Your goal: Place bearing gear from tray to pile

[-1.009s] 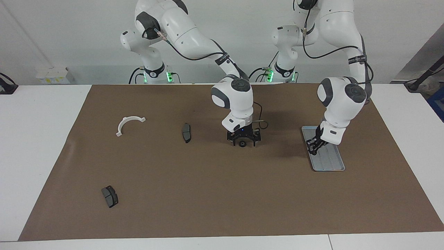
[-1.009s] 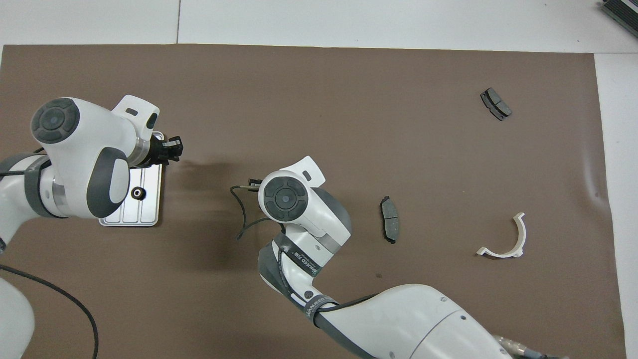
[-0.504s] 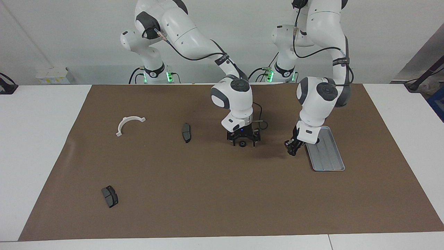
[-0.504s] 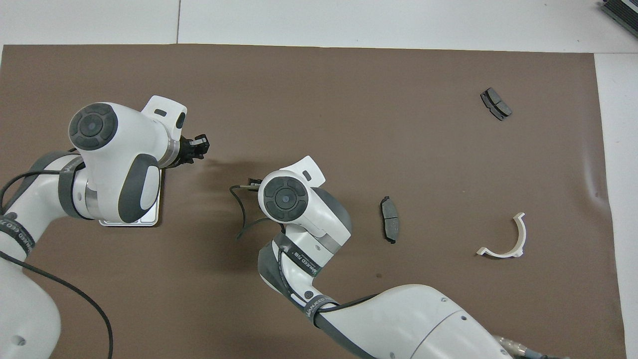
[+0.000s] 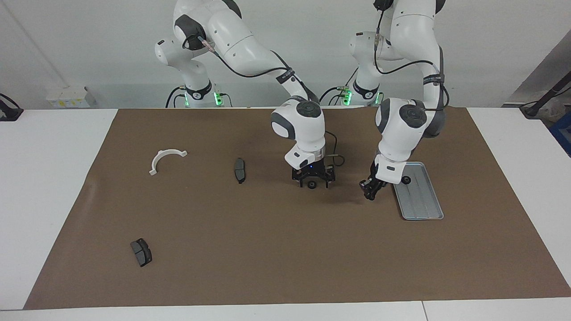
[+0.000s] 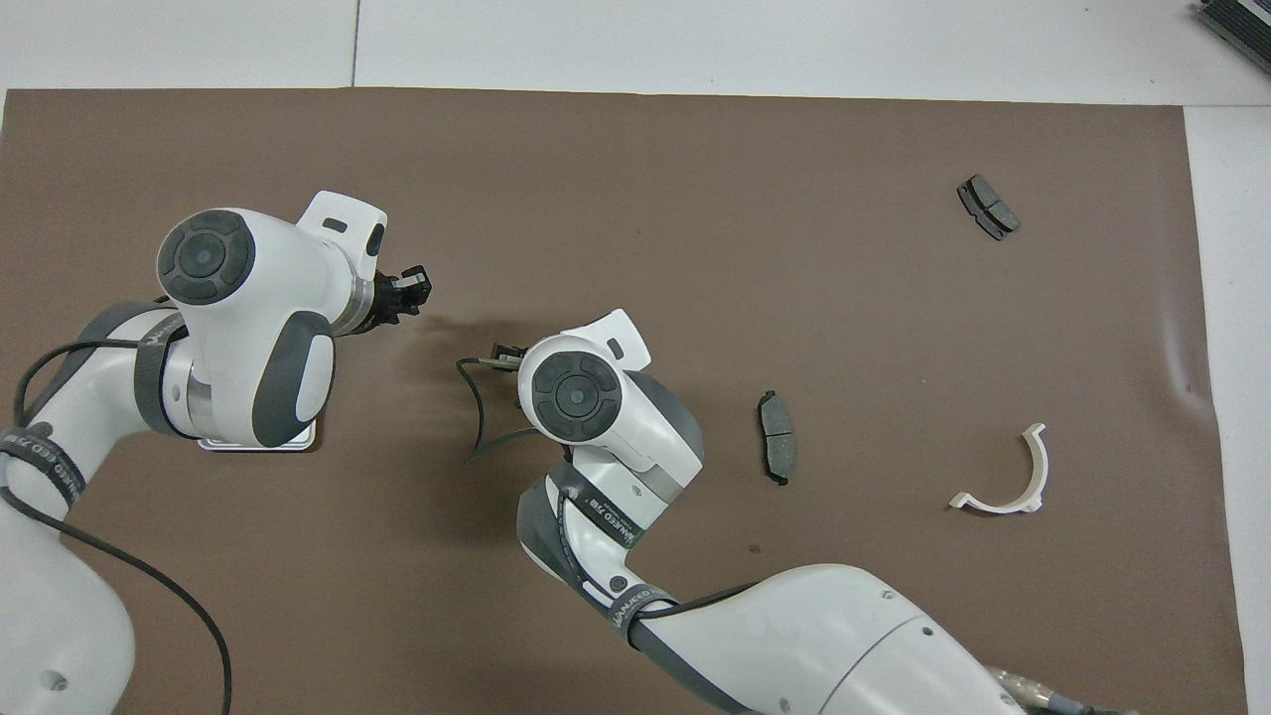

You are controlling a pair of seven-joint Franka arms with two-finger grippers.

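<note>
A small black bearing gear (image 5: 406,179) lies on the silver tray (image 5: 421,200) at the left arm's end of the mat. Another gear (image 5: 312,184) rests on the mat mid-table, and my right gripper (image 5: 313,182) stands open straddling it. My left gripper (image 5: 369,191) is shut and hangs low over the mat beside the tray, between the tray and the right gripper. Whether anything sits between its tips does not show. In the overhead view the left gripper (image 6: 407,293) pokes out from its wrist, which covers nearly all of the tray (image 6: 258,444).
The pile lies toward the right arm's end: a white half-ring bracket (image 5: 166,158), a dark brake pad (image 5: 239,170) beside the right gripper and another brake pad (image 5: 141,252) farther from the robots. A brown mat (image 5: 285,249) covers the table.
My left gripper has left the tray and swung over the mat toward the middle, staying shut; the gear on the tray now shows. The right arm has stayed put.
</note>
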